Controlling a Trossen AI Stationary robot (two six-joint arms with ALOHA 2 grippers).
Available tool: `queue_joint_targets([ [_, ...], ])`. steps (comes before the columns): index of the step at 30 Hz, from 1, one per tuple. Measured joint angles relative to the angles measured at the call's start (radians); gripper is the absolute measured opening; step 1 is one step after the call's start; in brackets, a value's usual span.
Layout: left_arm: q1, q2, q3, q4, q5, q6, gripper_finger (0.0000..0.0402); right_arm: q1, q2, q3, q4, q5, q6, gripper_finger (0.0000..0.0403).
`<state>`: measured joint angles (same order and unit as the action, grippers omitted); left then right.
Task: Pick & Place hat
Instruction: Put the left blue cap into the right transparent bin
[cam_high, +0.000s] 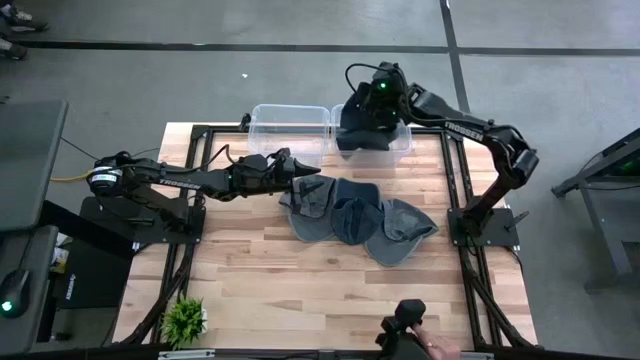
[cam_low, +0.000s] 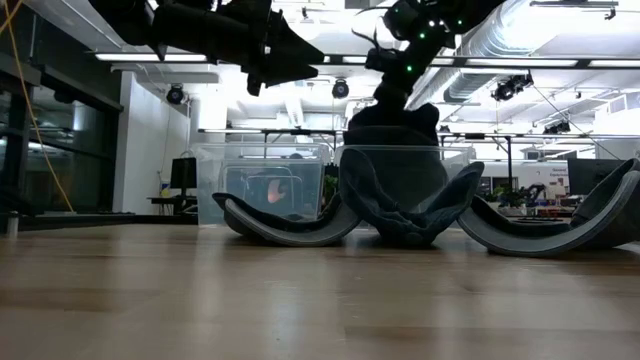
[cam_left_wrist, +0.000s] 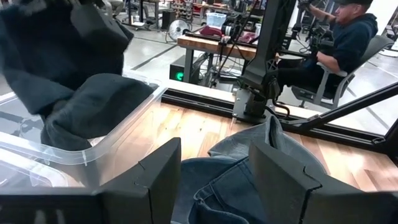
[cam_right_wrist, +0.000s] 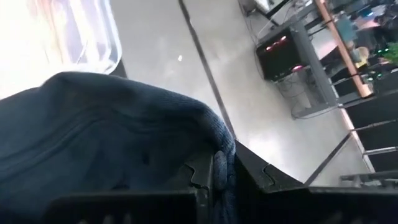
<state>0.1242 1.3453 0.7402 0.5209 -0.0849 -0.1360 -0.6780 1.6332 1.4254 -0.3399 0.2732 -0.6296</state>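
A dark cloth hat (cam_high: 365, 135) hangs from my right gripper (cam_high: 372, 108) over the right clear bin (cam_high: 405, 142) at the table's far edge. The hat's lower part sits inside the bin walls, as the left wrist view (cam_left_wrist: 87, 106) and the low view (cam_low: 392, 125) show. My right gripper (cam_right_wrist: 227, 171) is shut on it. My left gripper (cam_high: 305, 178) is open and empty, above the left end of a pile of denim caps (cam_high: 345, 215) that lies on the table's middle. Its fingers (cam_left_wrist: 214, 155) hover over the caps (cam_left_wrist: 230, 180). My right gripper pinches a bunched fold of the dark hat's cloth edge (cam_right_wrist: 219, 149) between its two fingers, which point more sideways than down. The hat hangs below the fingers, its lower part (cam_left_wrist: 59, 134) down inside the right bin. Whether it rests on the bin's floor, I cannot tell.
A second clear bin (cam_high: 285, 125) stands left of the first. Three denim caps (cam_low: 285, 225) spread toward the table's right (cam_high: 405, 232). A small plant (cam_high: 185, 320) stands at the near left corner. A person sits beyond the table (cam_left_wrist: 348, 37).
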Motion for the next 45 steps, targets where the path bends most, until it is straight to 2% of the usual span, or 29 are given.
queue_joint_targets([
  [5, 0.000, 0.000, 0.000, 0.000, 0.000, 0.000, 0.0185, -0.004, -0.009, 0.000, 0.015, -0.037, 0.011, 0.0024],
  [10, 0.000, 0.000, 0.000, 0.000, 0.002, -0.003, 0.0185, -0.010, -0.009, 0.000, -0.051, -0.257, 0.079, 0.0024],
  [15, 0.000, 0.000, 0.000, 0.000, 0.031, -0.018, 0.0185, -0.010, -0.009, 0.000, -0.144, -0.307, 0.135, 0.0024],
  [18, 0.000, 0.000, 0.000, 0.001, 0.031, -0.019, 0.0185, -0.016, -0.009, 0.000, -0.205, -0.302, 0.137, 0.0024],
  [22, 0.000, 0.000, 0.000, 0.001, 0.027, -0.019, 0.0185, -0.019, -0.009, 0.000, -0.202, -0.249, 0.194, 0.0024],
  [25, 0.000, 0.000, 0.000, 0.001, 0.027, -0.024, 0.0185, -0.026, -0.009, 0.000, -0.217, -0.338, 0.226, 0.0024],
  [29, 0.000, 0.000, 0.000, 0.001, 0.031, -0.026, 0.0185, -0.023, -0.012, 0.000, -0.200, -0.231, 0.273, 0.0024],
  [32, 0.000, 0.000, 0.000, 0.001, 0.031, -0.026, 0.0185, -0.026, -0.012, 0.000, -0.178, -0.289, 0.254, 0.0024],
  [35, 0.000, 0.000, 0.000, -0.001, 0.038, -0.027, 0.0185, -0.024, -0.012, 0.000, -0.156, -0.224, 0.286, 0.0024],
  [39, 0.000, 0.000, 0.001, -0.001, 0.062, -0.027, 0.0185, -0.024, -0.012, 0.000, -0.184, -0.294, 0.262, 0.0024],
  [43, 0.000, 0.000, 0.001, -0.005, 0.060, -0.027, 0.0185, -0.024, -0.012, 0.000, -0.222, -0.291, 0.269, 0.0024],
  [45, 0.000, 0.000, 0.001, -0.005, 0.056, -0.027, 0.0185, -0.029, -0.012, 0.000, -0.242, -0.335, 0.264, 0.0024],
])
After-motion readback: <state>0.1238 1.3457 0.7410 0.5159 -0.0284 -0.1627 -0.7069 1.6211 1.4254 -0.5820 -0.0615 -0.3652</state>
